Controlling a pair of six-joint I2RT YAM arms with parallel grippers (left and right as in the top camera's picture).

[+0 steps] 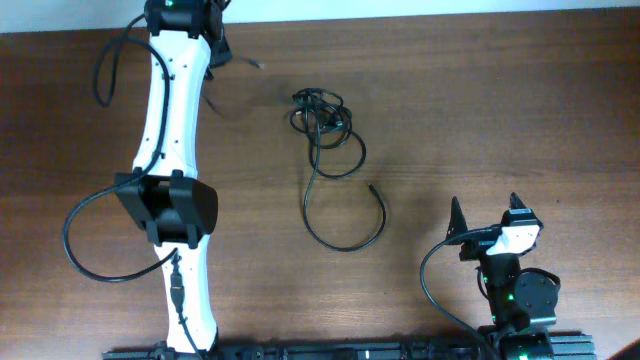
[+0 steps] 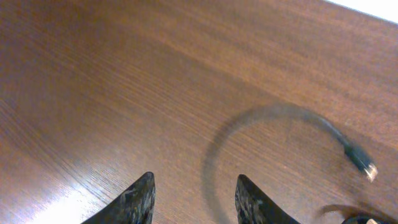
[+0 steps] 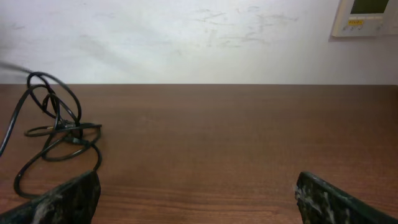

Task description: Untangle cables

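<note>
Wood table (image 1: 500, 100), cables (image 1: 322, 115) tangled well ahead-left of right gripper (image 3: 199, 205), fingers wide, empty, left gripper (image 2: 196, 202) parted, empty, blurred plug-ended strand (image 2: 349, 150) just ahead.

Your left arm (image 1: 170, 130) is stretched far forward from its base, nearly straight. Left gripper (image 2: 196, 183): fingers apart with a modest gap, tips pointing down. Your right arm (image 1: 515, 290) is folded close to its base. Right gripper (image 3: 198, 183): fingers spread wide, aimed level.

cables (image 1: 322, 118) block table (image 1: 500, 110) centre; right side open.
</note>
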